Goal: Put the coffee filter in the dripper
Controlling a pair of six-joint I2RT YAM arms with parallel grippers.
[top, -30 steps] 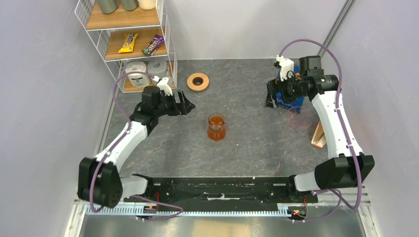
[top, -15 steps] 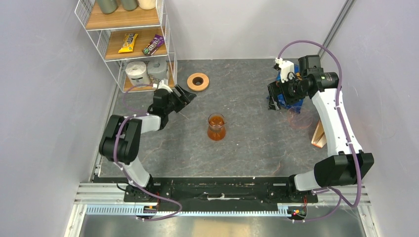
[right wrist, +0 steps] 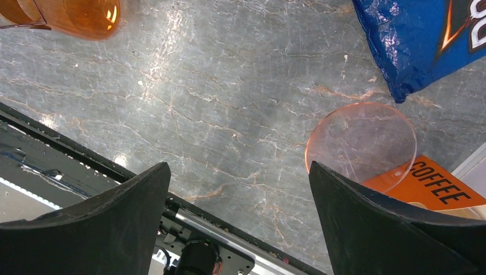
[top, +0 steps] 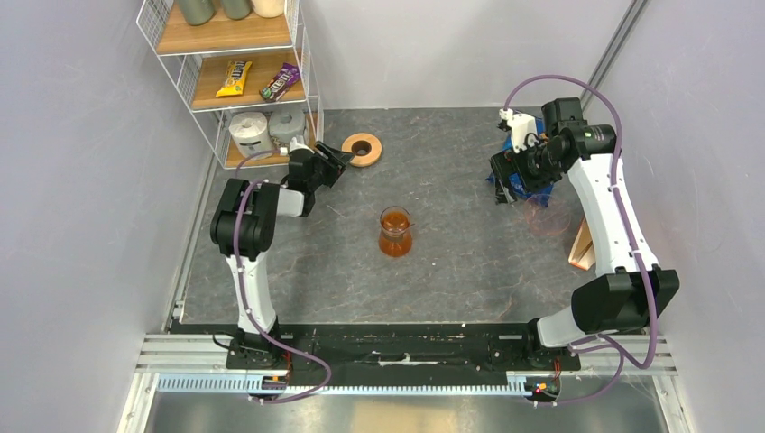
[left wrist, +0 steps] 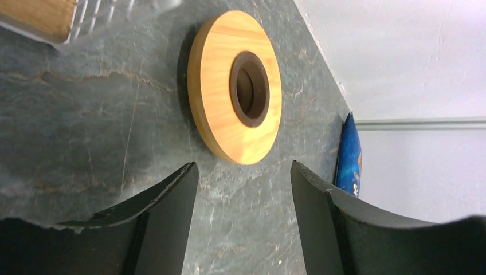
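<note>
- Dripper: an orange hourglass vessel, standing upright and alone near the middle of the table. No paper shows in its mouth.
- Coffee filter: no loose paper cone can be made out in any view. An orange pack printed COFFEE leans far to the right of the dripper. Whether filters sit in it cannot be told.
- Left gripper: jaws parted and holding nothing, beyond the dripper and to its left. It is aimed at a wooden ring with a dark bore, which lies flat just ahead of the fingertips, untouched.
- Right gripper: jaws wide apart and empty, raised well to the right of the dripper. It hangs over bare table beside a clear orange disc and the corner of a blue crisp bag.
- Stage, as judged: neither arm has the filter, so the task is at its reaching step.
- Left grasp: the left jaws frame the ring, so closing here would seize the object they are going for.
- Risk 1: the right jaws hang nearer the bag and disc than the pack, so a straight descent could pinch the bag or push the disc.
- Risk 2: thin paper may crumple if gripped hard, or several sheets may lift together.
- Risk 3: the dripper is narrow-waisted and free-standing, so a sideways brush from a lowered wrist could tip it.
</note>
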